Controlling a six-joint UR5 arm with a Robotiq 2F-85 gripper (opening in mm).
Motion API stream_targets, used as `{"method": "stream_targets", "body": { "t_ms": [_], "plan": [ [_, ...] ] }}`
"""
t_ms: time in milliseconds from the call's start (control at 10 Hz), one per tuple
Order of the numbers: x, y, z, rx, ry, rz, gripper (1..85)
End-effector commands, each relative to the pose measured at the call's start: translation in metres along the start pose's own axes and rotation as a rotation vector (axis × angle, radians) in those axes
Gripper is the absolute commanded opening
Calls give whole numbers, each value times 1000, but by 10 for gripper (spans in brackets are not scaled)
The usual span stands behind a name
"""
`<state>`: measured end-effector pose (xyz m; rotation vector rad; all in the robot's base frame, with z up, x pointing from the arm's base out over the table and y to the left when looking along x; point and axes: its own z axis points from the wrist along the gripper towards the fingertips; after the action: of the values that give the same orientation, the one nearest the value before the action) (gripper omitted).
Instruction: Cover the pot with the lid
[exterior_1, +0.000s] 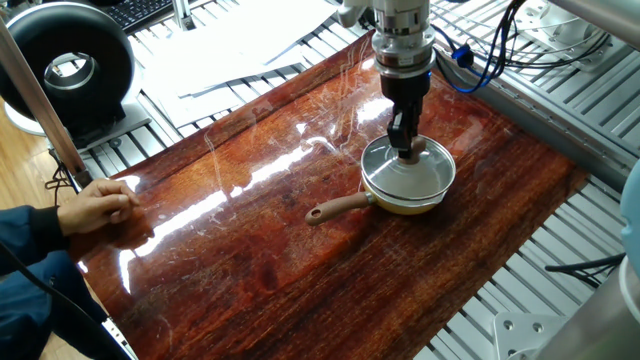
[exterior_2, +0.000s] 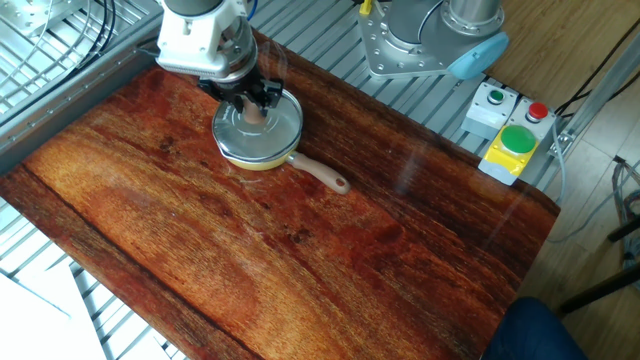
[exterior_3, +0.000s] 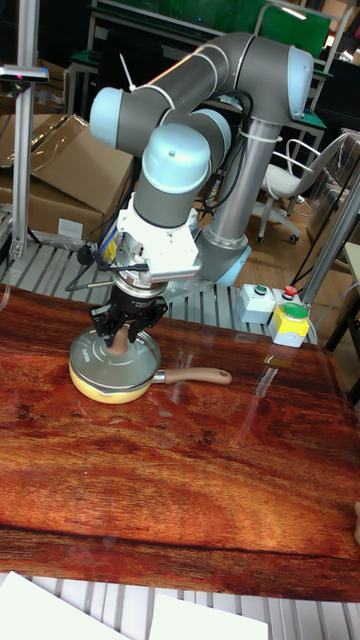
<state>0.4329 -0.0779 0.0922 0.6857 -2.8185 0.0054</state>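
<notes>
The cream-yellow pot (exterior_1: 412, 205) sits on the wooden table, its light-brown handle (exterior_1: 338, 207) pointing toward the near left. The glass lid (exterior_1: 407, 168) lies flat on its rim, also seen as lid (exterior_2: 262, 128) and lid (exterior_3: 112, 358). The brown knob (exterior_2: 255, 115) shows between the fingers. My gripper (exterior_1: 404, 146) hangs straight down over the lid's middle. In the tall fixed view the gripper (exterior_3: 123, 330) is closed, its dark fingers (exterior_3: 150, 316) gripping the knob (exterior_3: 120, 345).
A person's hand (exterior_1: 98, 207) rests on the table's left edge. A button box (exterior_2: 512, 140) with a green button stands by the arm's base (exterior_2: 430, 40). Cables (exterior_1: 490, 50) run behind the gripper. Papers (exterior_1: 240, 50) lie beyond the table's far edge.
</notes>
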Motion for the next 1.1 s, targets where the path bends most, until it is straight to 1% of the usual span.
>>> {"method": "stream_targets", "body": {
  "t_ms": [0, 500, 800, 1000],
  "plan": [
    [-4, 1, 2, -7, -10, 4, 13],
    [-5, -2, 8, -2, -10, 4, 13],
    [-6, -8, 8, 29, -7, 6, 13],
    [-8, -10, 9, 36, -7, -2, 13]
  ]
}}
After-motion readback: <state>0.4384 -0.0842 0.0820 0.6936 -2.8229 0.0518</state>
